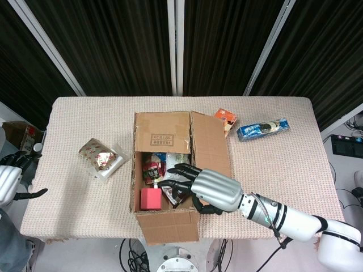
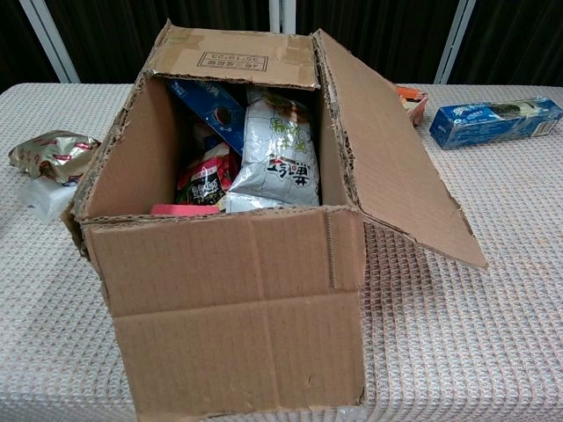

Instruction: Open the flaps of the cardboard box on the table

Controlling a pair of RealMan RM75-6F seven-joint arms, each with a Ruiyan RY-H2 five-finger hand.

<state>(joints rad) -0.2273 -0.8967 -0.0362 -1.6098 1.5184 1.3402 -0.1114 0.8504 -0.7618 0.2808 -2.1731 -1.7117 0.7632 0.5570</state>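
Brown cardboard box (image 2: 237,290) on the tabletop (image 1: 283,164), flaps folded outward, snack packets inside; right hand (image 1: 207,188) hovers above, fingers spread, holding nothing

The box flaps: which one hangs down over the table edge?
The near flap, on the robot's side of the cardboard box. It hangs folded down past the table edge; the far flap and right flap do not.

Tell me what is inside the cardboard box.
Inside the cardboard box are snack packets: a white bag, a blue packet, a dark red packet and a pink-red box. Whatever lies beneath them is covered.
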